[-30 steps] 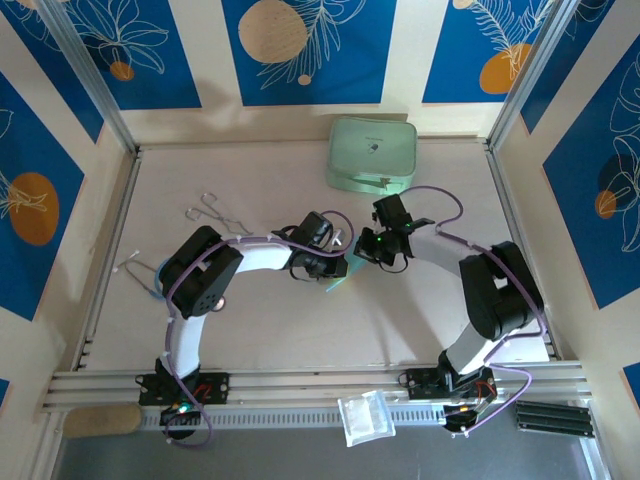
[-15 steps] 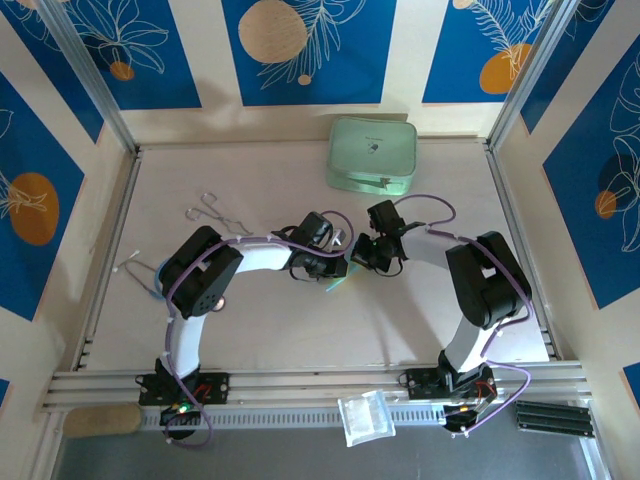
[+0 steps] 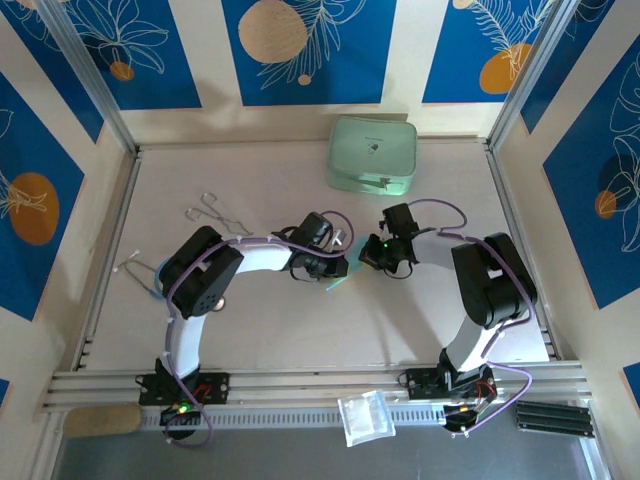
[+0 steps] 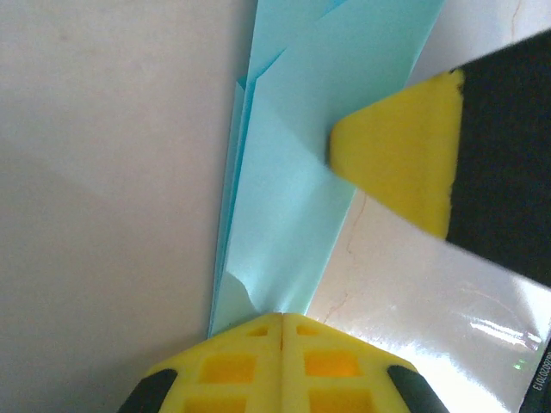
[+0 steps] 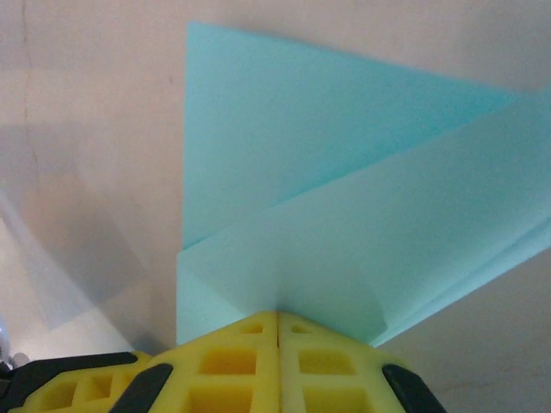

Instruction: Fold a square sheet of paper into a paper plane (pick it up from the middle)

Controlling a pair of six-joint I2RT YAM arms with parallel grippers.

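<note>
Paper plane point(image 4: 284, 215) mostly hidden overhead | left gripper point(image 4: 282, 318) clamps it | right gripper point(image 5: 277, 315) clamps it

The table point(image 3: 300, 320) is being lit brightly and evenly; glare is being reflected just right of the folded paper point(image 4: 284, 198), soft shadows being cast beside it.

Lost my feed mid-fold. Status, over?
Left gripper shut on folded blue paper. Right gripper shut on it too. Mint-green case far back, well apart.
</note>
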